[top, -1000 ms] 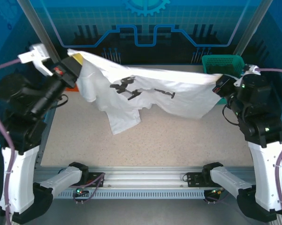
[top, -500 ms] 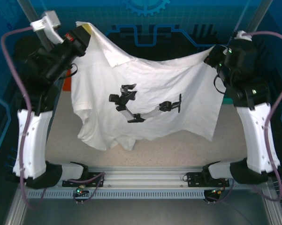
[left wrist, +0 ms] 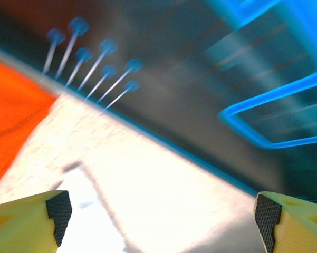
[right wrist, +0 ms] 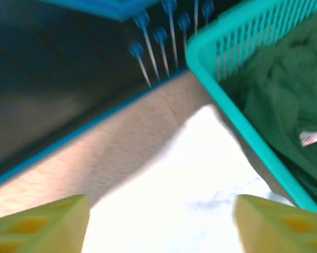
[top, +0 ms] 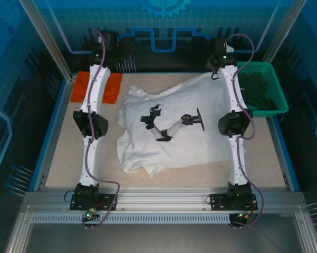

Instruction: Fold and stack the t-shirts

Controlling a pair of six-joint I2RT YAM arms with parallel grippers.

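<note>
one white t-shirt [top: 200,142], one orange t-shirt [top: 82,87] (far-left corner); left claw [left wrist: 161,213], right claw [right wrist: 161,221] both spread wide, empty

left tool [left wrist: 161,219]: jaws wide apart, empty | orange t-shirt [left wrist: 10,110]: left edge | white t-shirt [left wrist: 92,224]: bottom, blurred

Two t-shirts on the counter, one spread out and one folded.

The white t-shirt [top: 192,145] lies spread across the middle of the counter [top: 63,153], set askew, with small black marks showing face up near its centre. Its right part is fairly smooth, while its left edge and near-left corner are rumpled and turned under. The bright orange t-shirt [top: 80,88] lies at the far left corner as a flat, roughly rectangular fold, just beside the white one and not on it.
</note>
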